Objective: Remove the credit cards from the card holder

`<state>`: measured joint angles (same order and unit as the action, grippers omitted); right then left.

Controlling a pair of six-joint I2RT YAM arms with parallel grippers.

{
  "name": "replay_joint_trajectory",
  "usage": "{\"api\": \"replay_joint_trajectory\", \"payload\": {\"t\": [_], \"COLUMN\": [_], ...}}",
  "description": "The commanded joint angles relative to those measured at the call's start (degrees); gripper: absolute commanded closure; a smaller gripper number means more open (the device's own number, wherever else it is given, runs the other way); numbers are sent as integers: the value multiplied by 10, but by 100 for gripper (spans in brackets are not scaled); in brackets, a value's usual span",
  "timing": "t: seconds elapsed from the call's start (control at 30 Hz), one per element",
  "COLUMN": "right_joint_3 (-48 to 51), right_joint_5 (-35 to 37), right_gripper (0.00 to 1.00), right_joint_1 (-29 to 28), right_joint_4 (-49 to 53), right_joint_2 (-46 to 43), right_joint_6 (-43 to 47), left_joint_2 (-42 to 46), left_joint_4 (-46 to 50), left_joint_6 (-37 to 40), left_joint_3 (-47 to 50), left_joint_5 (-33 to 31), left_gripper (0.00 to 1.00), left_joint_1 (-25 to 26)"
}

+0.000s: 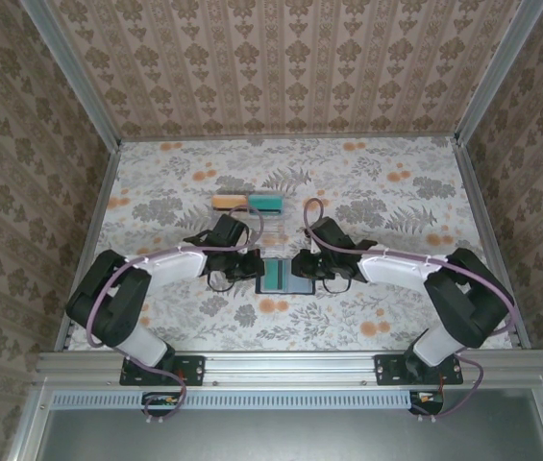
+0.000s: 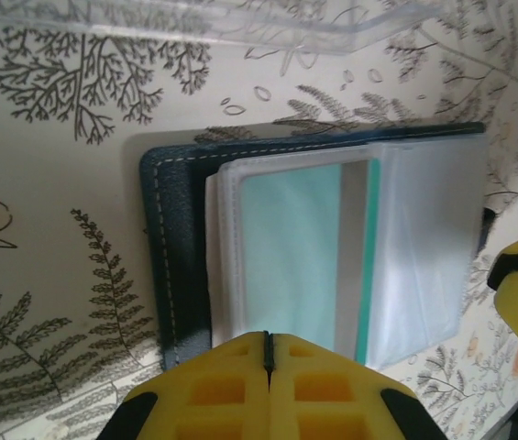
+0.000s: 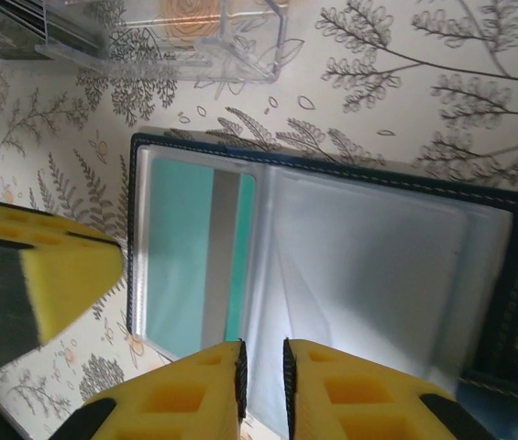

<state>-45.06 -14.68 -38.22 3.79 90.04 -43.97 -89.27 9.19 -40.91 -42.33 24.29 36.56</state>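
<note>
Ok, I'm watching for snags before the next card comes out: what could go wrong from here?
The left gripper is shut at the edge of the clear sleeves; it may pinch plastic, not the teal card, leaving the card inside. The right gripper, jaws slightly apart, may not pin the card holder, so a pull could drag it.

We see the card holder (image 1: 285, 277) between the left gripper (image 1: 255, 269) and right gripper (image 1: 300, 265) (an orange card (image 1: 230, 201) and a teal card (image 1: 268, 203) lie behind).
</note>
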Motion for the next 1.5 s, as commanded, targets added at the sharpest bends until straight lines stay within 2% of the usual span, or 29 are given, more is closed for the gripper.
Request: {"api": "replay_joint_trajectory", "payload": {"t": [0.0,0.73,0.9,1.07,1.47], "right_joint_3": [-23,-53,-49,-47,-8], "right_joint_5": [-21,-44,-52,-54,-39], "right_gripper": [80,78,83,100,100], "right_joint_1": [-5,-20,-19,-19,5], "right_joint_4": [-6,-14,-31,-31,-10], "right_joint_2": [28,111,110,105,49], "right_joint_6": [-27,-51,-58,-57,-43], "left_joint_2": [-14,-27,-27,-26,-20], "left_joint_4": [-24,-37,-36,-32,-9], "left_joint_6": [0,-19,-19,-19,-9], "left_joint_3": [13,32,31,29,29], "left_joint_5": [13,4,3,1,-13], "left_gripper": [100,100,100,100,100], "left_joint_1": [0,12,14,16,7]}}
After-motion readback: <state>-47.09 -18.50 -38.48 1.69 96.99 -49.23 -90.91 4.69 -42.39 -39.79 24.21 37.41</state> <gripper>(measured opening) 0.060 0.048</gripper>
